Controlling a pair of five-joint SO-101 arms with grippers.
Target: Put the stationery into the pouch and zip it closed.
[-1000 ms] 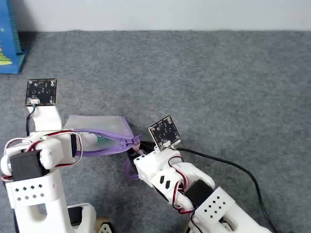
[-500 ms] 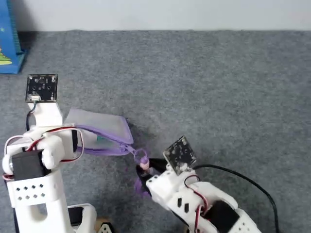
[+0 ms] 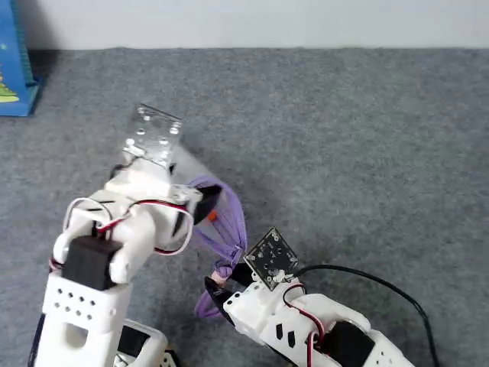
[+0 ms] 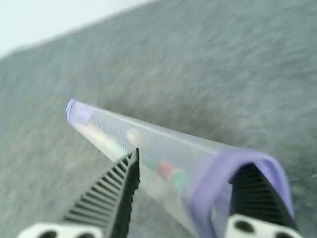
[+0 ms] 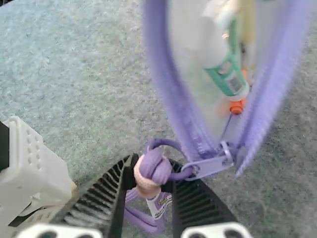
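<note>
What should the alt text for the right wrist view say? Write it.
The right arm's jaws pinch the knotted purple pull cord of a translucent purple pouch whose zipper stands open. A green-and-white stationery item shows inside, grey carpet behind.

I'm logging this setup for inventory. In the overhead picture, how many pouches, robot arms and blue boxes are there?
pouch: 1
robot arms, the left arm and the right arm: 2
blue box: 1
Total: 4
</note>
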